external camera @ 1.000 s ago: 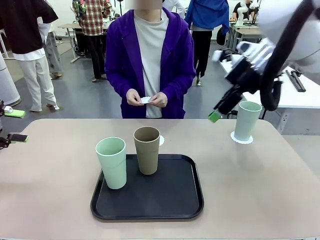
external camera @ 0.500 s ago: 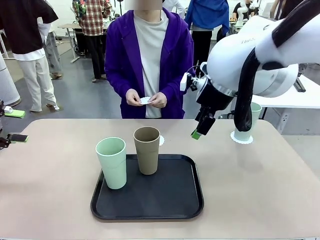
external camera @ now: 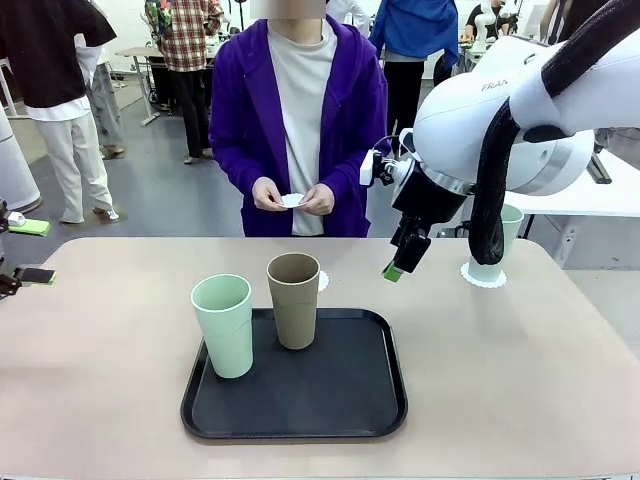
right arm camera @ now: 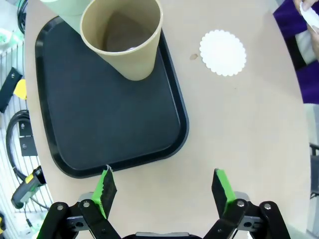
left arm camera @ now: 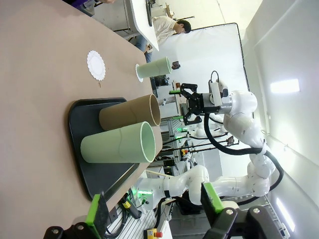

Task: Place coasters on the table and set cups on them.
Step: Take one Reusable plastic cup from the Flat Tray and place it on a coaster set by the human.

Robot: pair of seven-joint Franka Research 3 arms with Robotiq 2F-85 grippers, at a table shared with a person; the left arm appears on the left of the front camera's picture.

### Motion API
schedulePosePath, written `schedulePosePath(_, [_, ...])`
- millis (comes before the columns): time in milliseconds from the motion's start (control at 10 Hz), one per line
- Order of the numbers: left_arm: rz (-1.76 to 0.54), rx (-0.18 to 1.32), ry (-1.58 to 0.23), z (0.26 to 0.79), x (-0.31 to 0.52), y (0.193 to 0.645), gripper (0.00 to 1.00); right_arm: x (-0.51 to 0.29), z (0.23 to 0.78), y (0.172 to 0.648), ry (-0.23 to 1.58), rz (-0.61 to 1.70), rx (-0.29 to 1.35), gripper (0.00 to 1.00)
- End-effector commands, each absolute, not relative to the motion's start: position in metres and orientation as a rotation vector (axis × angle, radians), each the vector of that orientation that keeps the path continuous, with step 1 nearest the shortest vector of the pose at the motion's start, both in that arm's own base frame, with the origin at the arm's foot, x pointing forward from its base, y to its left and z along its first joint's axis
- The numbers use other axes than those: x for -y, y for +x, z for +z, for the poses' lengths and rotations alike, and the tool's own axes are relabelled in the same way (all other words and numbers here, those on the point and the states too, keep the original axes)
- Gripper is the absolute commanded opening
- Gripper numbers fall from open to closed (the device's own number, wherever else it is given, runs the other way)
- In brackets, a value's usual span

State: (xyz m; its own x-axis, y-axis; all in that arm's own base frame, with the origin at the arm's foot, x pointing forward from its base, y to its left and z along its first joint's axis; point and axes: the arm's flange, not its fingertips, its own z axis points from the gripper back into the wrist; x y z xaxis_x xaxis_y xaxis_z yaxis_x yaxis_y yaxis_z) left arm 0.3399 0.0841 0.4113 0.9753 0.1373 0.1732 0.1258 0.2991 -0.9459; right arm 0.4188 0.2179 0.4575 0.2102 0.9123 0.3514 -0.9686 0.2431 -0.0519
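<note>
A tan cup and a mint cup stand upright on the black tray. A second mint cup stands on a coaster at the far right of the table, partly behind my right arm. Another coaster lies bare behind the tan cup. The person holds a white coaster in both hands. My right gripper hangs open over the table past the tray's far right corner. Its view looks down on the tan cup and the bare coaster. My left gripper stands open at the left edge.
The person stands close at the far side of the table. In the left wrist view my open left gripper faces the tray and both cups side-on, with bare table between. A white table stands behind the right arm.
My right arm has swung left, away from the mint cup on its coaster, to the middle of the table's far side. The cups and the person's hands have stayed put.
</note>
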Motion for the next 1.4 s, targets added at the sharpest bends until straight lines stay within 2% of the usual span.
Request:
schedulePosePath(0, [-0.001,0.253,-1.279,0.411,-0.085,0.339,1.00,-0.217,0.457,0.419,0.194,1.315,0.338,1.00])
schedulePosePath(100, [-0.001,0.253,-1.279,0.411,-0.085,0.339,1.00,-0.200,0.448,0.411,0.300,1.431,0.530,1.00])
schedulePosePath(300, [-0.001,0.253,-1.279,0.411,-0.085,0.339,1.00,-0.182,0.415,0.411,0.623,1.528,0.762,1.00])
schedulePosePath(500, [-0.001,0.253,-1.279,0.411,-0.085,0.339,1.00,-0.162,0.391,0.414,0.872,1.489,0.989,1.00])
schedulePosePath(700, [-0.001,0.253,-1.279,0.411,-0.085,0.339,1.00,-0.138,0.362,0.428,0.980,1.229,1.220,1.00])
schedulePosePath(900, [-0.001,0.253,-1.279,0.411,-0.085,0.339,1.00,-0.128,0.329,0.436,1.050,1.049,1.257,1.00])
schedulePosePath(1300, [-0.001,0.253,-1.279,0.411,-0.085,0.339,1.00,-0.141,0.296,0.433,1.113,1.049,1.198,1.00])
